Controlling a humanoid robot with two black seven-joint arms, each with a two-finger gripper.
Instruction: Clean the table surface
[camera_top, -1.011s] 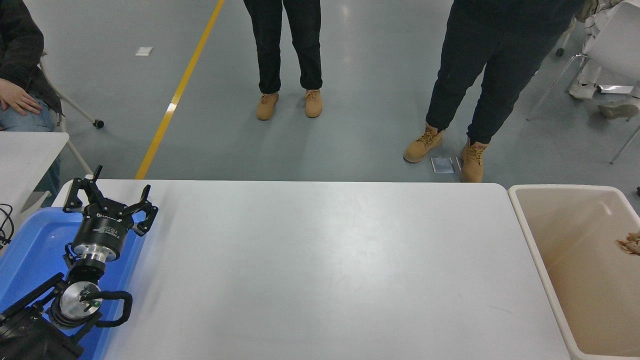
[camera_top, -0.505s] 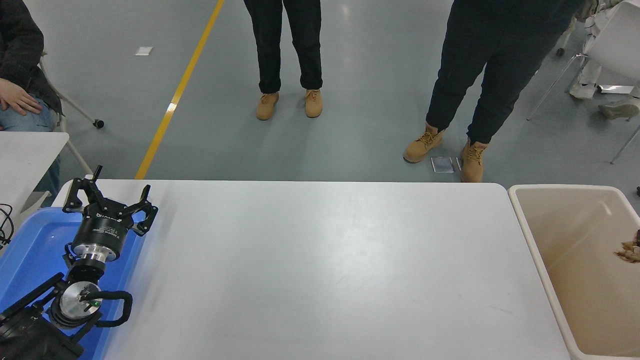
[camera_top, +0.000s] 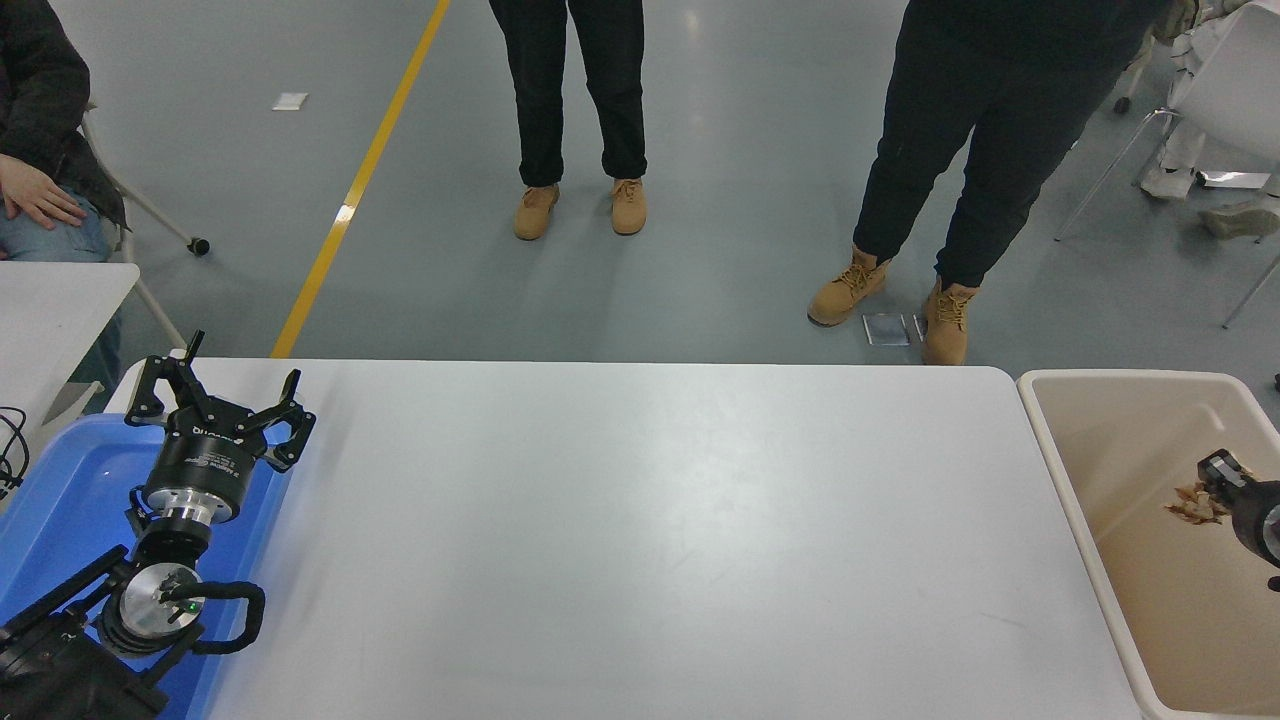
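Head view: the bench surface (camera_top: 640, 540) is seen filling the middle of the frame, its long axis running left to right, with nothing seen lying on its bare top. At the right edge the right gripper (camera_top: 1205, 492) is seen entering over the beige bin (camera_top: 1050, 420), which stands just beside the right end of the bench; a small tan crumpled scrap (camera_top: 1190, 505) is pinched at its tip, held above the bin's inside. The bench therefore lies to the left of this gripper, and the right arm is judged the nearer one to the bin and to the right half of the surface. The left gripper (camera_top: 215, 405) is parked at the lower left with its fingers spread, over the blue tray (camera_top: 60, 500) at the left end of the bench. Compared with half a second ago, the scrap is seen further into the frame and further left over the bin, and the black gripper body, then out of view, has now come into sight; the left arm has not moved. Beyond the far edge, two standing people (camera_top: 580, 100) are seen from the legs down, and a seated person (camera_top: 40, 150) at the upper left.
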